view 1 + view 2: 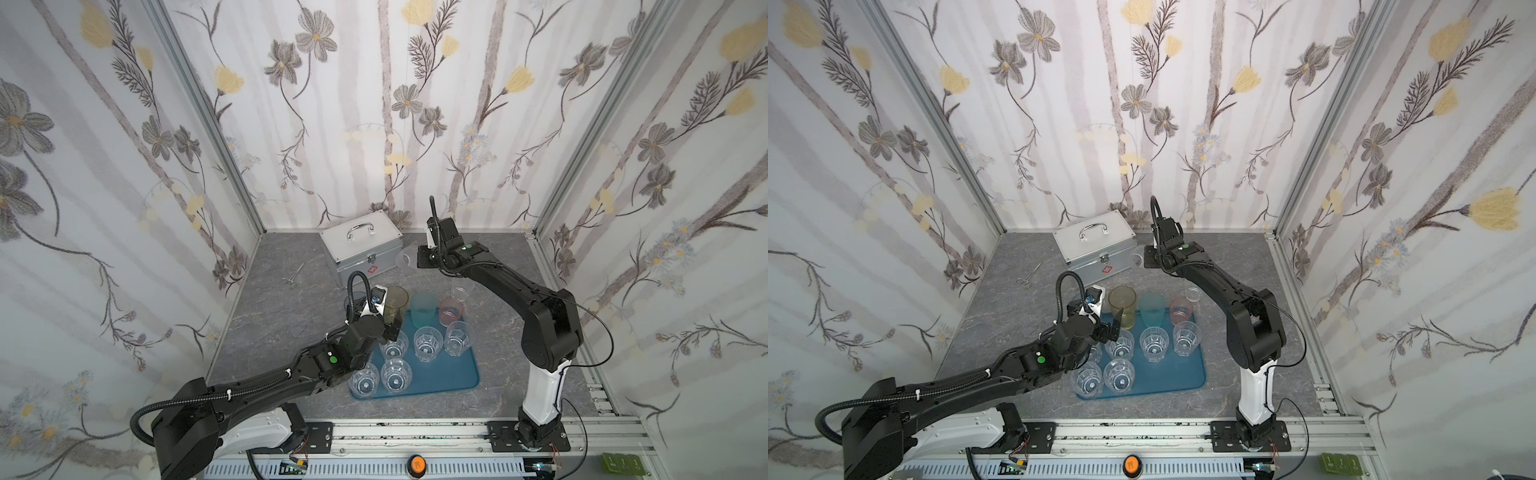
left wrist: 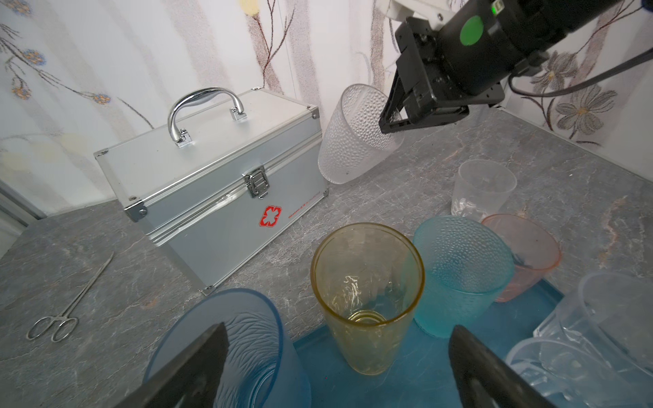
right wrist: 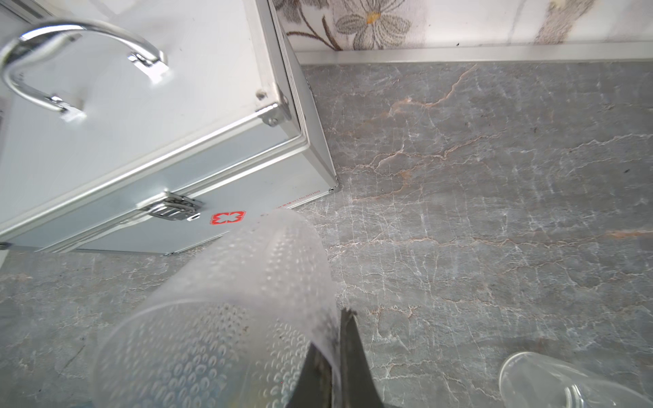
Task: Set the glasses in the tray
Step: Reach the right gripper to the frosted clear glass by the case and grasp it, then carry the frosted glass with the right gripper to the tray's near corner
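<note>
The teal tray (image 1: 449, 374) (image 1: 1175, 374) (image 2: 406, 371) holds several clear faceted glasses (image 1: 428, 343). Along its far edge stand a yellow glass (image 1: 397, 305) (image 2: 367, 296), a teal glass (image 1: 424, 309) (image 2: 463, 272) and a pink glass (image 1: 451, 309) (image 2: 526, 254). My left gripper (image 1: 382, 316) (image 2: 339, 326) is open and holds nothing. One finger is over the mouth of a blue glass (image 2: 243, 339) at the tray's corner, and the yellow glass stands just ahead. My right gripper (image 1: 415, 257) (image 3: 335, 339) is shut on the rim of a clear dimpled glass (image 3: 229, 318) (image 2: 353, 141), which tilts beside the silver case.
A silver metal case (image 1: 361, 253) (image 2: 212, 176) (image 3: 141, 141) with a handle stands at the back. Steel forceps (image 1: 292, 275) (image 2: 67, 307) lie on the grey table to its left. Another clear glass (image 1: 462, 293) (image 2: 482, 190) stands on the table behind the pink one.
</note>
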You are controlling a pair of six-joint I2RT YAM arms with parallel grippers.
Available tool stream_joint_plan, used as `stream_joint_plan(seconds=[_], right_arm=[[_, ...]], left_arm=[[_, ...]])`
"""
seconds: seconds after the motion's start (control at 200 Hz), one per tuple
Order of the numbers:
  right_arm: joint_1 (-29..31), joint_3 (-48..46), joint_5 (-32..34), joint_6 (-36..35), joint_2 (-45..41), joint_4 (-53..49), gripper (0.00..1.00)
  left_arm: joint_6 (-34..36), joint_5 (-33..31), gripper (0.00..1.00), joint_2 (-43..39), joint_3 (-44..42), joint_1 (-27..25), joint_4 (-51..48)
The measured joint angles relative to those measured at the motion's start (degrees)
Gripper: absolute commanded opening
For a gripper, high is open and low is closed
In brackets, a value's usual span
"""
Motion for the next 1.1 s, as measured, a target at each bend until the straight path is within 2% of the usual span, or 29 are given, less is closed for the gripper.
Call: stream_joint_plan(seconds=[0.375, 0.729, 0.859, 1.099], right_arm=[[-0.3, -7.2, 0.8, 0.1, -15.8, -2.1, 0.01], [-0.4, -21.6, 1.3, 0.7, -35.0, -3.1, 0.00], [-0.4, -26.4, 1.4, 1.0, -41.6, -6.4, 0.00], [0.8, -32.1, 3.4, 1.4, -51.2, -16.0, 0.00]], left_arm=[[-1.9, -1.4, 1.00, -0.5, 1.1, -4.8, -0.7], [-2.7, -4.3, 1.00, -0.9, 4.3, -7.7, -1.7], [-3.8, -6.2, 1.00, -0.5, 6.0, -8.8, -3.5], [-6.0, -8.8, 1.00, 1.8, 7.5, -13.9, -6.0]])
